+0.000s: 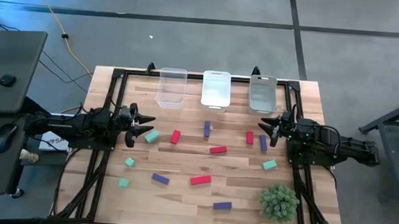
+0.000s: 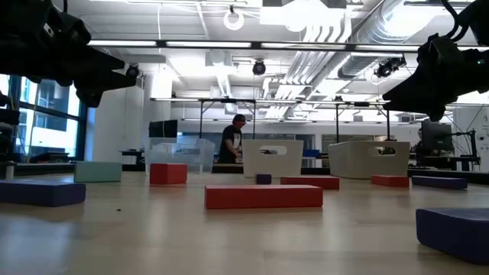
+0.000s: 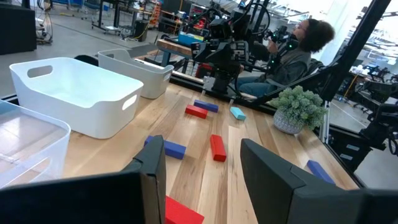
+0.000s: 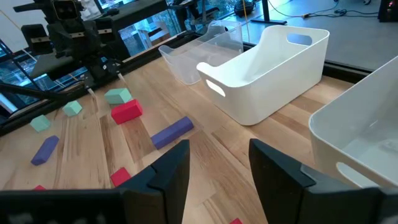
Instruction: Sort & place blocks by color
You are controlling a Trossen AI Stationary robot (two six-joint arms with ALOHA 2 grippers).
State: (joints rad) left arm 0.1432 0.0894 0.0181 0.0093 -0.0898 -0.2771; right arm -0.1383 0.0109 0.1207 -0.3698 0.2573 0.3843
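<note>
About a dozen red, purple and teal blocks lie flat and scattered on the wooden table. Among them are a teal block (image 1: 151, 136), a red block (image 1: 176, 136), a purple block (image 1: 207, 129) and a red bar (image 1: 218, 150) (image 2: 263, 196). My left gripper (image 1: 143, 127) (image 3: 202, 180) hovers open at the table's left side, close to the teal block, with a red block (image 3: 181, 213) showing below its fingers. My right gripper (image 1: 268, 126) (image 4: 221, 165) hovers open at the right side, by a red block (image 1: 250, 137) and a purple block (image 1: 263, 143).
Three bins stand in a row along the far edge: a clear bin (image 1: 172, 88), a white bin (image 1: 215, 89) and a pale bin (image 1: 262, 93). A fuzzy green plant ball (image 1: 278, 202) sits near the right front corner. A person (image 3: 292, 56) sits beyond the table's right side.
</note>
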